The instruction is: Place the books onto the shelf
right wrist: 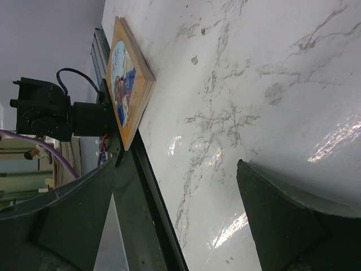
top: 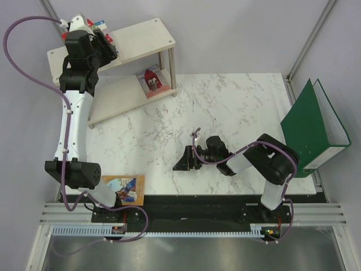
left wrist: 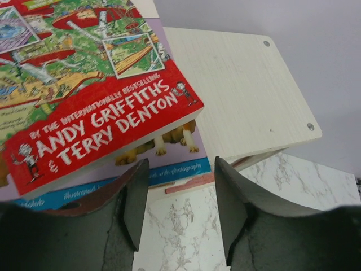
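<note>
**Hovering by the red book [left wrist: 96, 107] on the shelf [left wrist: 242, 90]**

I had the left gripper [left wrist: 180, 169] just off the near edge of the red book. Its fingers were spread and held nothing, and marble showed through the gap. The red book lay flat on top of a dogs book [left wrist: 169, 144], and the pair sat at the left end of the shelf's top board. The lower board [top: 121, 96] carried a third book [top: 151, 80] near its right end.

An orange book [top: 126, 188] lay flat on the table [top: 237, 107] at the near edge, beside the left arm's base. The right gripper [right wrist: 176, 169] sat low at mid-table, jaws wide and empty, facing the orange book from well apart. A green binder [top: 310, 127] stood at the table's right edge.

I counted four books, one shelf with two boards, and one binder.
</note>
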`<control>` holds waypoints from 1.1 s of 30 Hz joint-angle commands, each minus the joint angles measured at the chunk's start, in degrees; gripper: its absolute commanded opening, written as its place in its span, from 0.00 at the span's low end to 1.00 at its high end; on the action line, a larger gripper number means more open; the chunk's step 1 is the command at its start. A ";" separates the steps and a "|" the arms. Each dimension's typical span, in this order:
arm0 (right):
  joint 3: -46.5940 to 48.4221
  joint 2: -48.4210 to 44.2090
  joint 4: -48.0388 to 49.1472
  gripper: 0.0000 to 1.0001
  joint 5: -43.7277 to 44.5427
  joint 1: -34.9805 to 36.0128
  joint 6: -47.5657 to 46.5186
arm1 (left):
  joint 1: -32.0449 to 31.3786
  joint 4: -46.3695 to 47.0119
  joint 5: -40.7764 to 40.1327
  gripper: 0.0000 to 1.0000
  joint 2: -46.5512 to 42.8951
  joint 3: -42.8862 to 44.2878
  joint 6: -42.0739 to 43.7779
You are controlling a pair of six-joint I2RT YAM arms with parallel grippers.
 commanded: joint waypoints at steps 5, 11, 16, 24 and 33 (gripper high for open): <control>-2.33 3.99 -12.81 0.98 2.96 0.46 -2.27 | 9.79 3.25 6.60 0.69 -13.02 -9.52 -8.06; -2.33 4.26 -12.45 0.98 2.70 0.46 -2.27 | 22.98 6.77 24.97 0.72 -15.57 -15.51 -20.11; -2.15 4.78 -12.01 0.98 2.35 0.46 -2.09 | 27.22 15.98 37.87 0.73 -12.77 -19.21 -29.60; -2.24 4.70 -11.93 0.98 2.17 0.54 -2.00 | 27.31 23.48 44.59 0.71 -8.98 -19.92 -36.20; -2.06 5.22 -11.66 0.98 1.91 0.37 -1.91 | 27.14 14.00 40.03 0.71 -9.16 -18.25 -30.14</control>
